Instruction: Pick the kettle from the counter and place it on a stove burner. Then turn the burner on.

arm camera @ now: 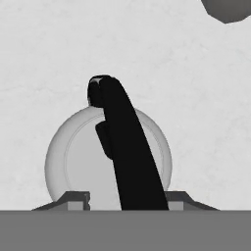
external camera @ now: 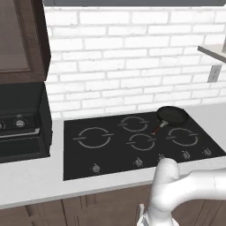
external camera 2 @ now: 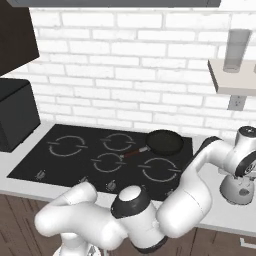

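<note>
The kettle (external camera 2: 234, 193), squat and silvery-white, stands on the counter (external camera 2: 231, 216) to the right of the cooktop. My gripper (external camera 2: 243, 178) hangs straight down over it. From above, in the hand view, the kettle (arm camera: 73, 157) is a pale round dome with its black handle (arm camera: 130, 157) arching across. There my gripper (arm camera: 130, 200) straddles that handle, one fingertip (arm camera: 78, 198) on each side; a gap remains on the left side, so the jaws stand open around it. The largest stove burner (external camera: 93, 137) (external camera 2: 68, 146) lies bare at the cooktop's left end.
A black frying pan (external camera: 171, 115) (external camera 2: 165, 142) with a reddish handle sits on the back right ring. Knobs (external camera: 96, 168) line the cooktop's front edge. A black appliance (external camera: 22, 128) stands left of the stove. A wall shelf (external camera 2: 232, 80) carries a glass above the kettle.
</note>
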Available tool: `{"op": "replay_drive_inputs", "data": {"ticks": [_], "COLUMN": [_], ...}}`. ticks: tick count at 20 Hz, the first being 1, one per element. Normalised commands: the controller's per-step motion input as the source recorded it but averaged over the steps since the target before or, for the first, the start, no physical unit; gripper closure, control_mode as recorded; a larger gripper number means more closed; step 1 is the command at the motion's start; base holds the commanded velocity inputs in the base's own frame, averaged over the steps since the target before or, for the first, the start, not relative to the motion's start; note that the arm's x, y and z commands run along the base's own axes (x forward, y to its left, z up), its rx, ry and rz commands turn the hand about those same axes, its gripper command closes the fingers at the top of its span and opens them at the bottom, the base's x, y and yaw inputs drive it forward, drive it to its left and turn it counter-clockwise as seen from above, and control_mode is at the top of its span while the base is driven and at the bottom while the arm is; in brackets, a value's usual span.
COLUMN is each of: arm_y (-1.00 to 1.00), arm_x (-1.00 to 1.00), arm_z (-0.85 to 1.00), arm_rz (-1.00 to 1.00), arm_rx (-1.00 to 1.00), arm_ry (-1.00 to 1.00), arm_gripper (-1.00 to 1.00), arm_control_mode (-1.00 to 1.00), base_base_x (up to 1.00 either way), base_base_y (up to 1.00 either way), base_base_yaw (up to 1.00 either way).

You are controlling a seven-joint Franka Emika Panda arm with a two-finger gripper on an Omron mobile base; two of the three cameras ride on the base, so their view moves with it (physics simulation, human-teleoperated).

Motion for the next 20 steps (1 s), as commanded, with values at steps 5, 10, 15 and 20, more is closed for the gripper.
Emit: {"op": "replay_drive_inputs", "data": {"ticks": [5, 10, 15, 20], "arm_y": [0.00, 0.69, 1.00, 1.00], "arm_x": [-0.04, -0.37, -0.39, -0.18], "arm_z": [0.02, 0.22, 0.20, 0.33], "arm_rz": [0.00, 0.04, 0.02, 0.00], "arm_rx": [0.01, 0.16, 0.14, 0.07], "arm_ry": [-0.04, -0.18, -0.26, -0.32], "arm_gripper": [1.00, 1.00, 1.00, 1.00], "arm_control_mode": [-1.00, -1.00, -1.00, -1.00], "base_base_x": [0.00, 0.00, 0.00, 0.00], "base_base_y": [0.00, 0.00, 0.00, 0.00], "base_base_yaw": [0.00, 0.00, 0.00, 0.00]}}
